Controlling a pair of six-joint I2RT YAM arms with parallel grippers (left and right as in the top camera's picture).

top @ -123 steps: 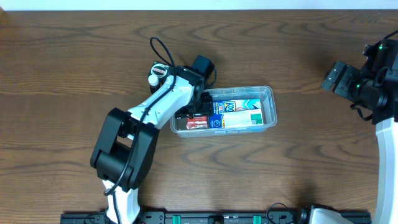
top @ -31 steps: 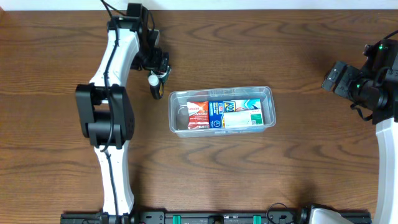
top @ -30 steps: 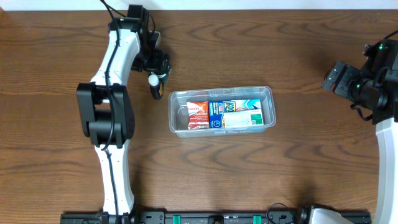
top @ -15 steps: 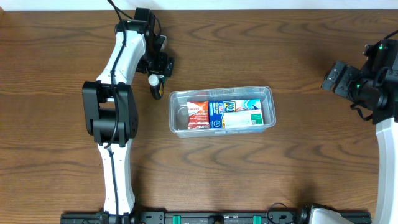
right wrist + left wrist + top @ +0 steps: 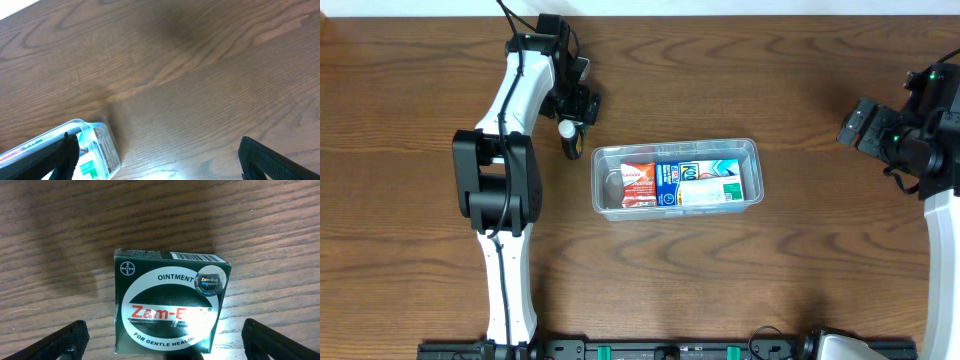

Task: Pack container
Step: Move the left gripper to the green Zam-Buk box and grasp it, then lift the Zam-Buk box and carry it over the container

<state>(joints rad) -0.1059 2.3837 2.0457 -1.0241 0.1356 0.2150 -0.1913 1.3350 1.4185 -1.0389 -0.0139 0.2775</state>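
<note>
Your left arm has swung out of the container [image 5: 758,172] and off to the far-left side of the table [image 5: 770,270]. Its left gripper [image 5: 167,341] is spread wide over a dark green ointment box [image 5: 167,302] that lies on the wood between the fingers. The container sits mid-table with small boxes [image 5: 698,183] inside, and your right gripper [image 5: 157,155] hovers well off to the right, fingers apart, holding nothing.

Since 4.1 s ago I've swung the left gripper [image 5: 164,342] out of the left end of the container [image 5: 751,149] toward the far side of the table [image 5: 770,280]. Its fingers [image 5: 70,340] now hang spread wide over a green ointment box [image 5: 167,305].
</note>
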